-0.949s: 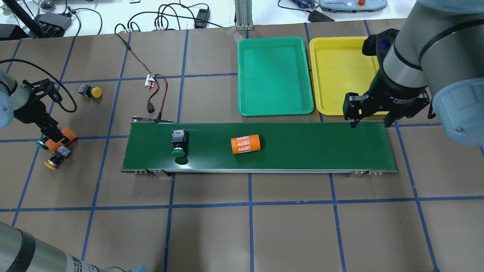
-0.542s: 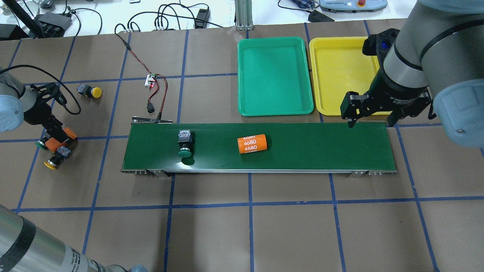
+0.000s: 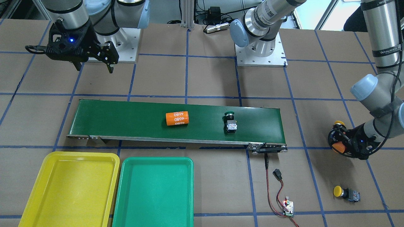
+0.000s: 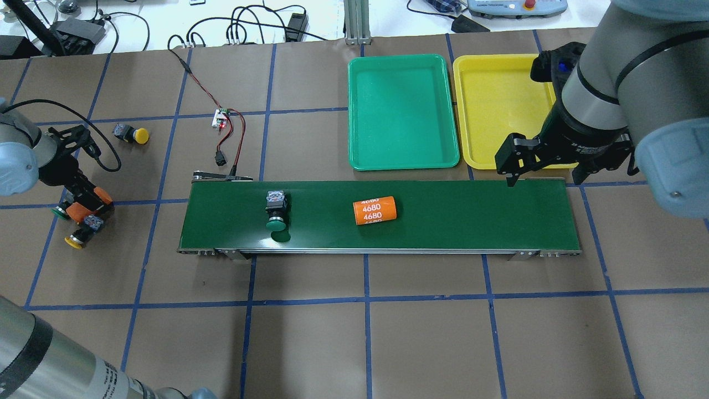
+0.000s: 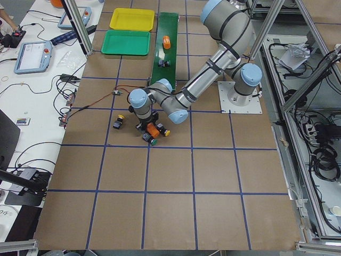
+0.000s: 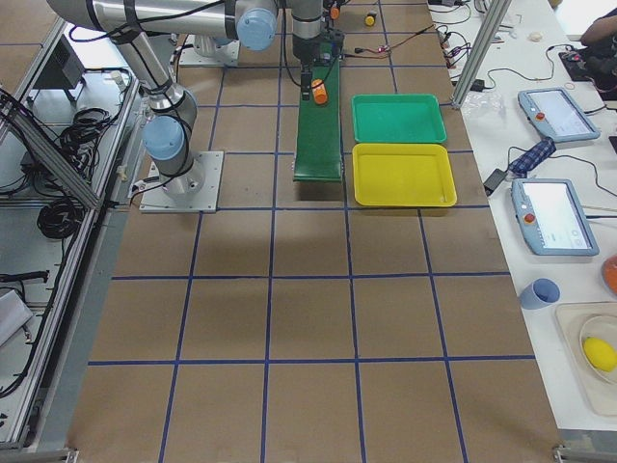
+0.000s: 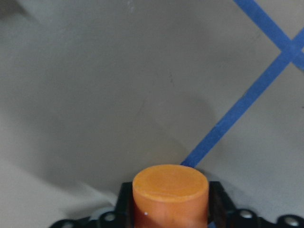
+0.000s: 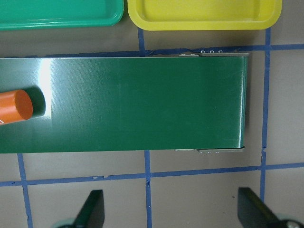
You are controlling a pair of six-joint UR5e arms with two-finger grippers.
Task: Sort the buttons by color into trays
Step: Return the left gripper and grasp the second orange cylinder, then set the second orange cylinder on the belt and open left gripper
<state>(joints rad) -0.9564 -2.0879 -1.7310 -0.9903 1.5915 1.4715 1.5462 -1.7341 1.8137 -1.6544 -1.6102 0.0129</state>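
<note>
One green button (image 4: pixel 276 212) sits on the conveyor belt (image 4: pixel 471 216), clear of its edges.

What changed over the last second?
The belt carried the green button and the 4680 cylinder along toward the trays' end. The right gripper opened wider. The left gripper began closing on another orange cylinder. Unchanged: green tray and yellow tray empty, lone yellow button where it was.

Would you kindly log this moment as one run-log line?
left gripper: closing on orange cylinder | right gripper: open above belt | green button: on belt
</note>
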